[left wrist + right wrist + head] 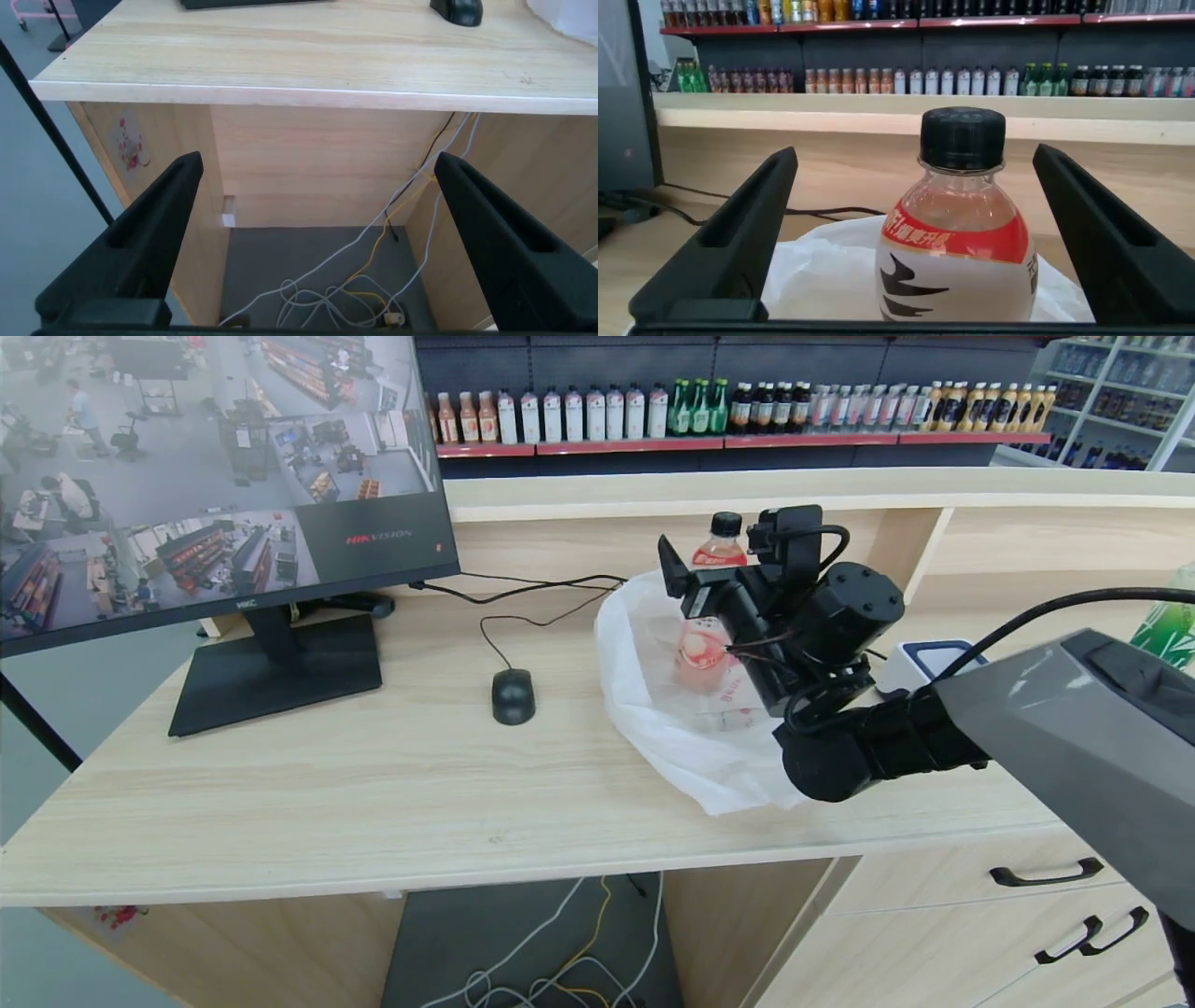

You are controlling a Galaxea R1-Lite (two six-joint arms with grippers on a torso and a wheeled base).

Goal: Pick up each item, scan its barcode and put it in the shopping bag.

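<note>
Bottle [957,233] stands upright inside the shopping bag [672,747] on the worktop [373,784], cap poking above the bag's rim. R gripper [711,581] is spread wide either side of the bottle, gripping nothing. Prob. the release step: back out straight & level, w/o clipping the cap or snagging bag film. L gripper [318,163] gapes empty, well away from the bag, below the worktop edge.

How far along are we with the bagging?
The bottle already stands in the shopping bag. The right gripper is open around it; the left gripper is open below the counter edge. A green item looks not yet bagged.
</note>
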